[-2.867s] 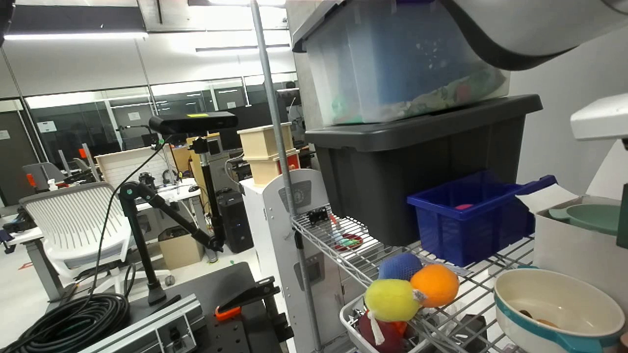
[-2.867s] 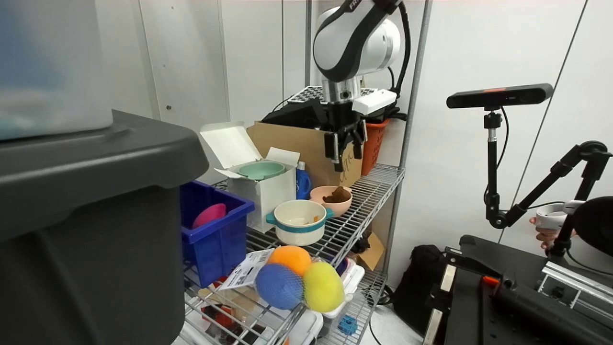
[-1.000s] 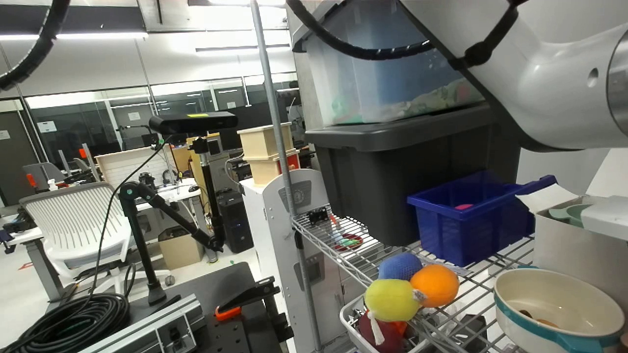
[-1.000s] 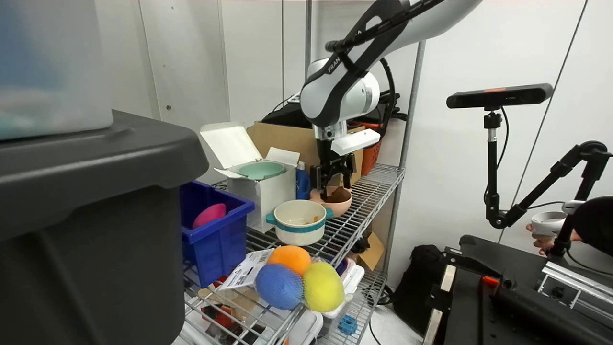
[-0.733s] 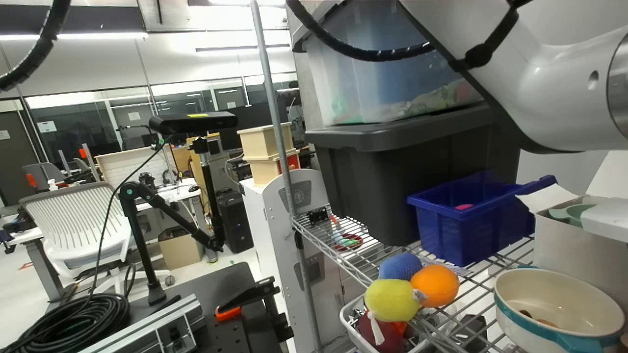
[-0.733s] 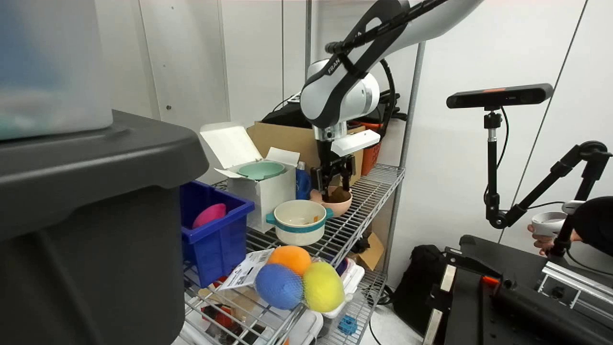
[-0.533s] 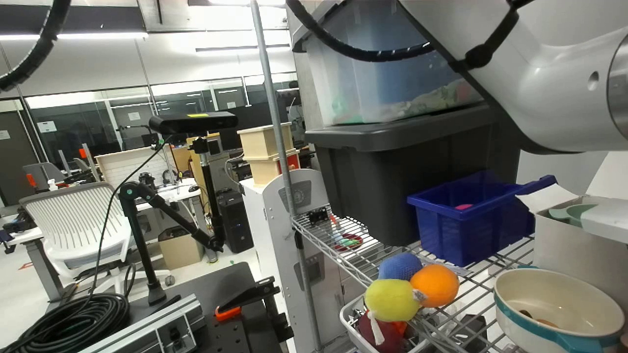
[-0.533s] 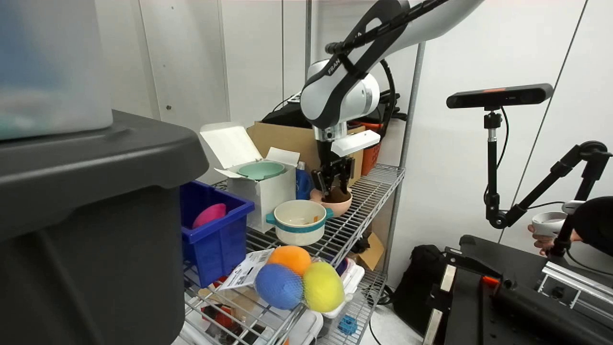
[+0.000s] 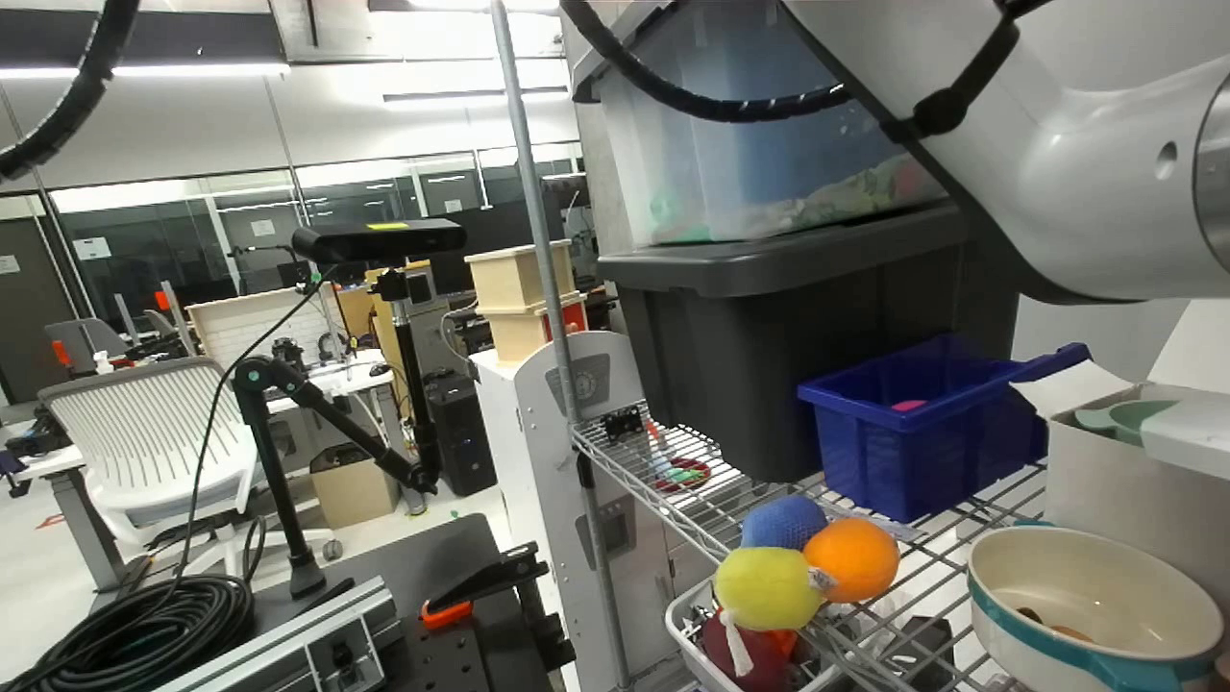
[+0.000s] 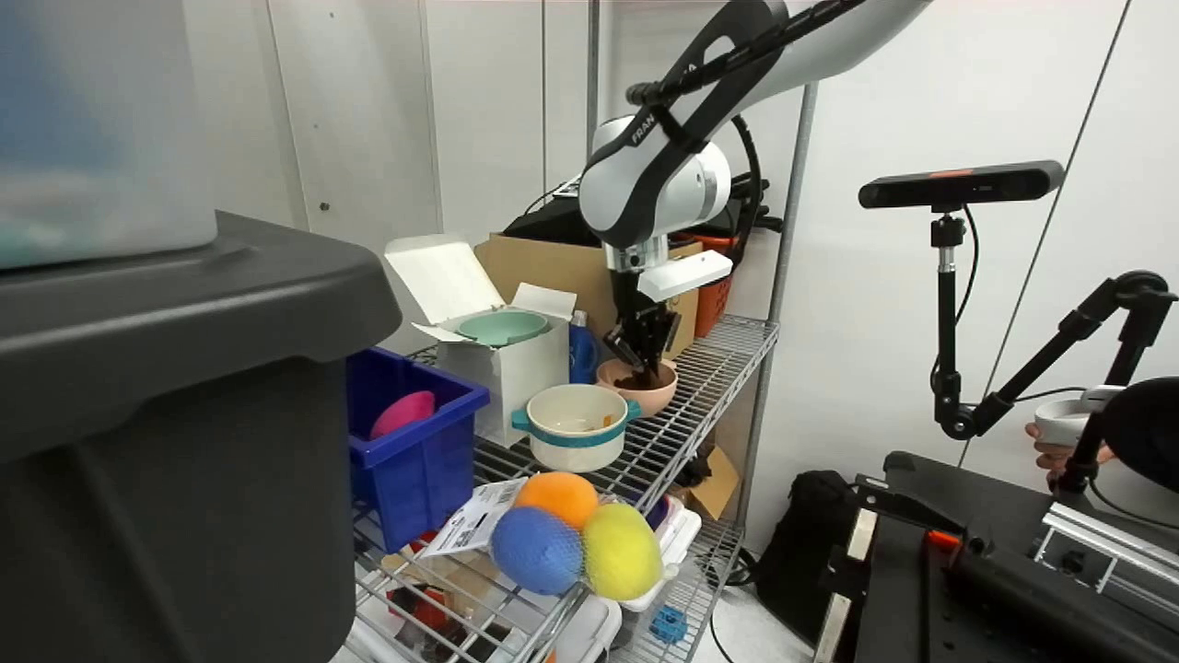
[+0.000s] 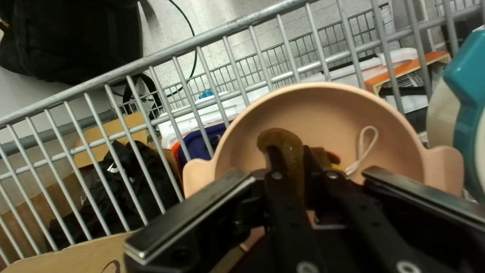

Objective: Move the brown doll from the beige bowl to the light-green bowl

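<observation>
The brown doll (image 11: 293,144) lies in the pinkish beige bowl (image 11: 322,110), its white cord loop trailing over the bowl's inside. In the wrist view my gripper (image 11: 290,153) reaches down into this bowl, shut on part of the doll, with brown fabric squeezed between the two fingertips. Much of the doll is hidden behind the fingers. An exterior view shows the gripper (image 10: 648,364) pointing down within the rim of the beige bowl (image 10: 649,401). Further along the shelf, the light-green bowl (image 10: 502,328) sits at the top of an opened white box.
A cream pot with teal handles (image 10: 577,451) stands close beside the beige bowl. The white box (image 10: 520,391) has raised flaps, with a blue bottle (image 10: 580,352) and a cardboard box (image 10: 553,272) behind. A blue bin (image 10: 419,470) and netted toy balls (image 10: 539,550) are on the wire shelf.
The arm has come down from above the shelf into the beige bowl. Over the last second it has hardly moved, while the fingers closed from wide open onto the brown doll.
</observation>
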Robot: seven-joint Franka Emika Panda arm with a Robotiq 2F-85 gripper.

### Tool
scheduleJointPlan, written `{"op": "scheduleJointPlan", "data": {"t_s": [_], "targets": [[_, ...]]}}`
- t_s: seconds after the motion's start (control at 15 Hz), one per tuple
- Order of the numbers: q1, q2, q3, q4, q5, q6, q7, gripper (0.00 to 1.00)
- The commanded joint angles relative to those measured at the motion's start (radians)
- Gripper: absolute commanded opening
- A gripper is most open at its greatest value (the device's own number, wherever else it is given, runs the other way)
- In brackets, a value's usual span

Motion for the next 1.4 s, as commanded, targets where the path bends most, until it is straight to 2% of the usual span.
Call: {"op": "scheduleJointPlan", "data": {"t_s": [0.0,0.6,1.07,1.33], "targets": [[-0.008,-0.024,0.018,-0.005,0.021,0.008,-0.011,0.03],[0.030,-0.213,0.053,-0.136,0.023,0.018,-0.010,0.03],[0.052,-0.345,0.051,-0.229,0.015,0.039,-0.007,0.03],[0.069,-0.382,0.048,-0.243,0.009,0.046,0.005,0.03]]}}
